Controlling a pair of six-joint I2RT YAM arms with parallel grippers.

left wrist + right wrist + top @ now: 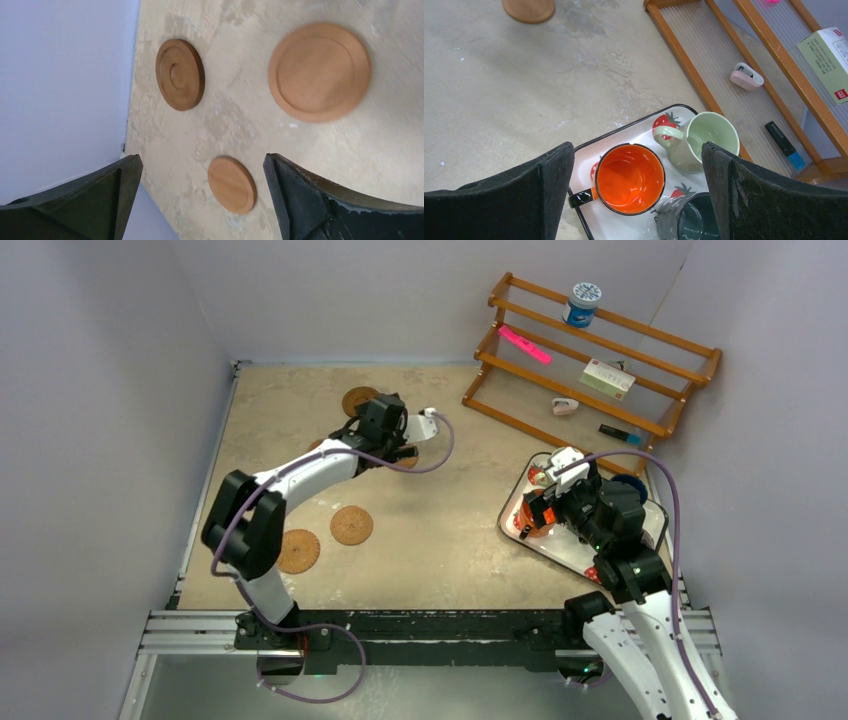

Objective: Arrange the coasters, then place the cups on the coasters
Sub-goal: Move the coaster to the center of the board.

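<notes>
Rack (684, 65) beside tray (634, 131) of mugs (711, 135). Left fingers (95, 200) wide open, empty, over coasters (231, 183). Right fingers (509, 200) wide open, empty, above orange mug (629, 178).

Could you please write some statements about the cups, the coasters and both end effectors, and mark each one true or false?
1. The orange cup stands on the strawberry tray. True.
2. The right end effector grips a cup. False: it is open, above the tray, holding nothing.
3. The left end effector is open above the coasters. True.
4. One cup already stands on a coaster. False: every visible coaster is bare.
</notes>
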